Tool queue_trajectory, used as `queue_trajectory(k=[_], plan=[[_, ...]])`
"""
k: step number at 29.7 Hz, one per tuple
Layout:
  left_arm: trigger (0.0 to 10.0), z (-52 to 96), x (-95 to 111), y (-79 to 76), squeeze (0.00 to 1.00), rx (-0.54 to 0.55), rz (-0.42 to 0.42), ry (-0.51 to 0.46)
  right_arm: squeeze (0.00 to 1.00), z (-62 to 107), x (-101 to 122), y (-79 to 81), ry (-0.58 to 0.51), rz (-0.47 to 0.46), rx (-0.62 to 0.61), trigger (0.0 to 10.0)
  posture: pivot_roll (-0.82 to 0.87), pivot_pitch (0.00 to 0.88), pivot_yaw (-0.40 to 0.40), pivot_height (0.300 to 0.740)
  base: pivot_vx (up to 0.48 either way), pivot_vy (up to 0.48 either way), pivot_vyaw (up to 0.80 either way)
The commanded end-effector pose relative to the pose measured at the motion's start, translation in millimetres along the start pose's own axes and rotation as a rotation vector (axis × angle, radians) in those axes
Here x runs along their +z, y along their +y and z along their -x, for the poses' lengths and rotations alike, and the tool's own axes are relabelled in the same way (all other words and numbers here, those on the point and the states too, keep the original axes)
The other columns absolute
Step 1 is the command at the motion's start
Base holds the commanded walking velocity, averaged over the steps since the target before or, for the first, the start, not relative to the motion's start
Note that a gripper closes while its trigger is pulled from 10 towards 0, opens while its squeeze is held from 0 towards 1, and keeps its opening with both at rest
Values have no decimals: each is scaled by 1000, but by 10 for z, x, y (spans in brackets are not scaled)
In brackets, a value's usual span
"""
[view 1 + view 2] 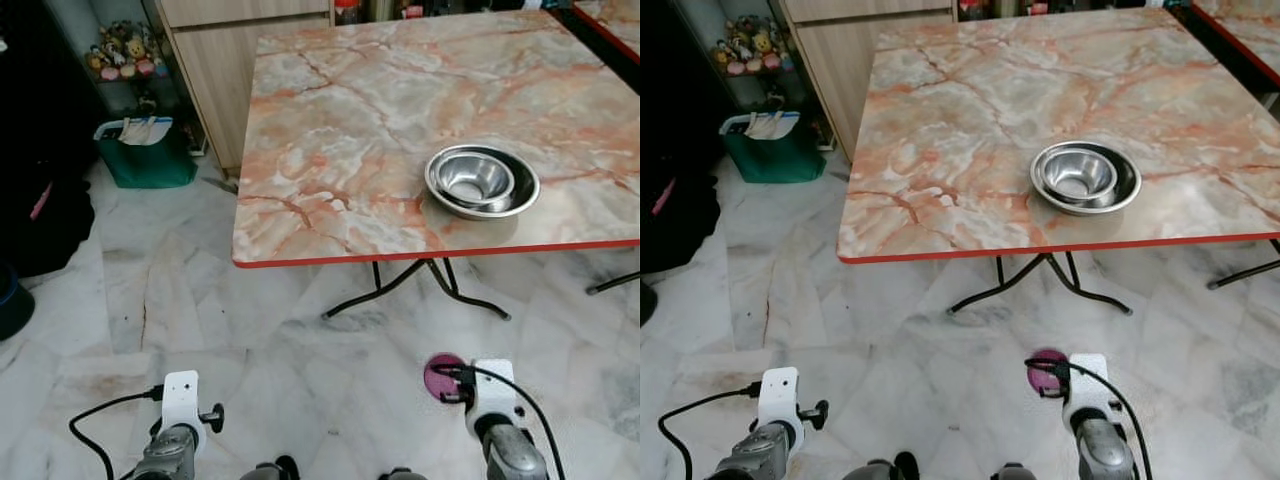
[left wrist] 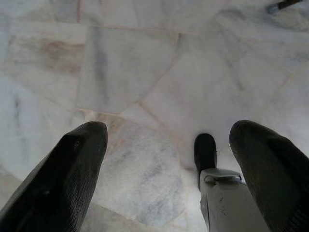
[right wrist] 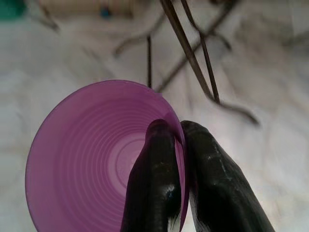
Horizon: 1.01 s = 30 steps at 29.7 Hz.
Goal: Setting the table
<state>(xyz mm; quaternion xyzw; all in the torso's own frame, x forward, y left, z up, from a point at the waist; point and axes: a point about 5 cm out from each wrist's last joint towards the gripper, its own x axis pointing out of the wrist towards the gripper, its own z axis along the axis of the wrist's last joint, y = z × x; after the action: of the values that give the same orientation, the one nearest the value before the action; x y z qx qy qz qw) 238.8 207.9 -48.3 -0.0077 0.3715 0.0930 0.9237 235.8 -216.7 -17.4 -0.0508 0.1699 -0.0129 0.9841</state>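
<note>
Gripping the purple cup (image 3: 96, 159) by its rim, right tool (image 3: 179, 140), mouth toward wrist.

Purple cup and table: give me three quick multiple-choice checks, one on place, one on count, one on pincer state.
1. Where do the steel bowls sit?
A. On the floor
B. On the marble table, near its front edge
C. On the green bin

2. How many steel bowls are stacked there?
A. Two
B. Four
C. Six

3. What is the right pincer doing?
A. Open and empty
B. Pressing on the table
C. Shut on the purple cup's rim

Answers:
1 B: the steel bowls rest on the marble table, close to its red front edge.
2 A: a smaller bowl nests inside a larger one.
3 C: the right pincer clamps the wall of the purple cup; the left pincer hangs open above the floor.
</note>
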Motion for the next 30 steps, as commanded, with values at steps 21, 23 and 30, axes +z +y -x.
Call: queue_trajectory(k=[21, 23, 30], plan=[[10000, 20, -91, 69, 0, 18, -12, 25, 0, 353, 1087, 142, -432, 39, 47, 10000, -113, 148, 70, 740, 0, 0, 0], [10000, 18, -83, 75, 0, 20, -14, 24, 0, 316, 1288, 154, -478, 34, 41, 10000, -115, 149, 71, 740, 0, 0, 0], [10000, 14, -58, 70, 0, 23, -8, 12, 0, 123, 1867, 227, -596, -12, 47, 10000, -116, 160, 78, 740, 0, 0, 0]])
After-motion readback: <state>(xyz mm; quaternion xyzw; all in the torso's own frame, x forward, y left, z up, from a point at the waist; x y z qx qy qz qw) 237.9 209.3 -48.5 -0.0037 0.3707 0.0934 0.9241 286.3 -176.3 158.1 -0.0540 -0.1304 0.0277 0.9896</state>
